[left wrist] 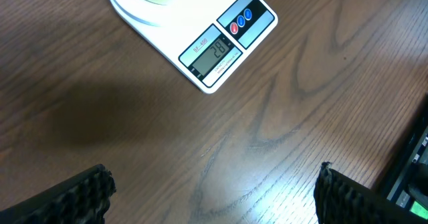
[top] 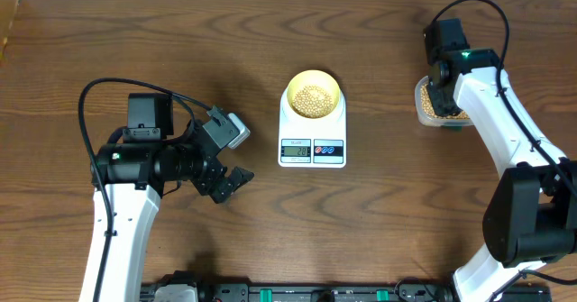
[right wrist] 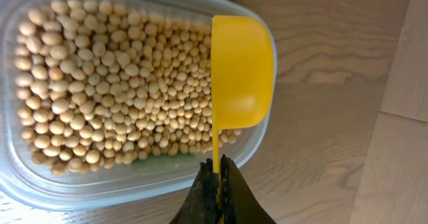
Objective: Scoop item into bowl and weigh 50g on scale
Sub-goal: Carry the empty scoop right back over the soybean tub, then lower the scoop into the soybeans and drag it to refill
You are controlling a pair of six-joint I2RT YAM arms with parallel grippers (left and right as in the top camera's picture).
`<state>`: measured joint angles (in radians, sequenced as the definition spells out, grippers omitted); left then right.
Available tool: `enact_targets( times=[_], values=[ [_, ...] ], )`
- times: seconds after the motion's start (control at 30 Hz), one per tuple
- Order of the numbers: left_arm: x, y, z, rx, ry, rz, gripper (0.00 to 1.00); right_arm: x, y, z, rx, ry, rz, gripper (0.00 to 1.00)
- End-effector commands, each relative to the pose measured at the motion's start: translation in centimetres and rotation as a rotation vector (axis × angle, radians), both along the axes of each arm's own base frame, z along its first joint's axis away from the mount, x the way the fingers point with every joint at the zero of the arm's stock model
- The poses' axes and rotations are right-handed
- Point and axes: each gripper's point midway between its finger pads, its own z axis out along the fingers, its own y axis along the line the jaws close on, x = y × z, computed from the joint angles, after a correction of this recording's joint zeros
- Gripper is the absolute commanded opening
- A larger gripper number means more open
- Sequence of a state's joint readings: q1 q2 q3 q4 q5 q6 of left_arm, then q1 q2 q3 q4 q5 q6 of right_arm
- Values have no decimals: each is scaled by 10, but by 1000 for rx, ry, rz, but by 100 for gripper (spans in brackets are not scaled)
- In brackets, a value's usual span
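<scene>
As bowl (top: 293, 87) tops scale (top: 312, 131), display (top: 296, 150) faces robot (top: 523, 221)

beans (right wrist: 100, 83) beige | scoop (right wrist: 241, 70) yellow | bowl (top: 289, 95) pale yellow | scale (top: 312, 132) white | table (top: 270, 32) brown woodgrain

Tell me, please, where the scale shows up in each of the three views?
Overhead: scale at the centre of the table.
Left wrist: scale at the top, left of centre, cut off by the top edge.
Right wrist: not in it; only the scoop and tub show.
Shared landmark: the display on the scale's front.
</scene>
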<state>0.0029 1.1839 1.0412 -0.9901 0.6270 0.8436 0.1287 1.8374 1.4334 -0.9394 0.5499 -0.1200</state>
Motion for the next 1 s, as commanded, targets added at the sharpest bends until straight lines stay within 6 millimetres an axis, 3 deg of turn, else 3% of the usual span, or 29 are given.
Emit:
enact_targets(
  times=[0.0,0.27,0.53,0.97],
  values=[
    [4,-1,8,-10,-26,-15,98,-6,-3,-11,-21,32,-7,1],
    [4,-1,8,-10,-26,-15,98,-2,12,-23,89,22,10,1],
    [4,-1,8,-10,-26,-15,98,-4,35,-37,353,46,16,1],
    [4,-1,8,-10,-26,-15,98,-4,65,-34,616,49,9,1]
  ],
)
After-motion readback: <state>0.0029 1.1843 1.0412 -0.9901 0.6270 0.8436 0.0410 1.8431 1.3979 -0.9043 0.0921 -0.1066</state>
